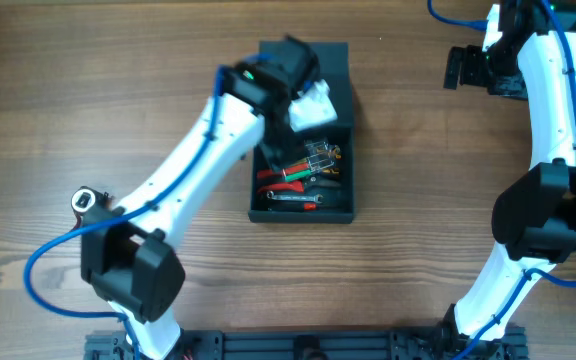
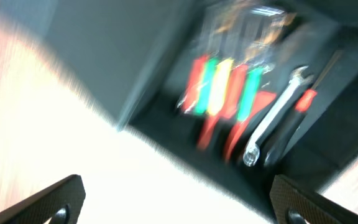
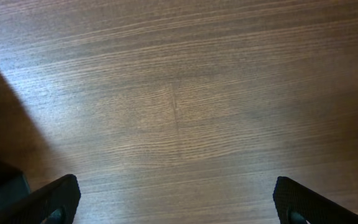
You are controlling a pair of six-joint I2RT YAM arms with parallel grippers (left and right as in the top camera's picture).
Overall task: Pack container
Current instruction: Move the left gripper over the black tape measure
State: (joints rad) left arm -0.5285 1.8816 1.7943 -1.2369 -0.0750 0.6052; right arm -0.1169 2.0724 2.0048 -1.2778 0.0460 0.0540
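Your container (image 1: pixel 303 214) upper centre of the overhead frame on the bench (image 1: pixel 88 80), hand tools (image 1: pixel 293 185) inside, left end effector (image 2: pixel 176 190) spread apart above it, right end effector (image 3: pixel 178 190) apart, upper right.

Right gripper (image 3: pixel 179 208) over the wood-grain table (image 3: pixel 185 93): its two dark fingertips (image 3: pixel 51 200) sit spread wide at the lower corners, only tabletop showing between them. A shadow (image 3: pixel 5 124) darkens the left edge.
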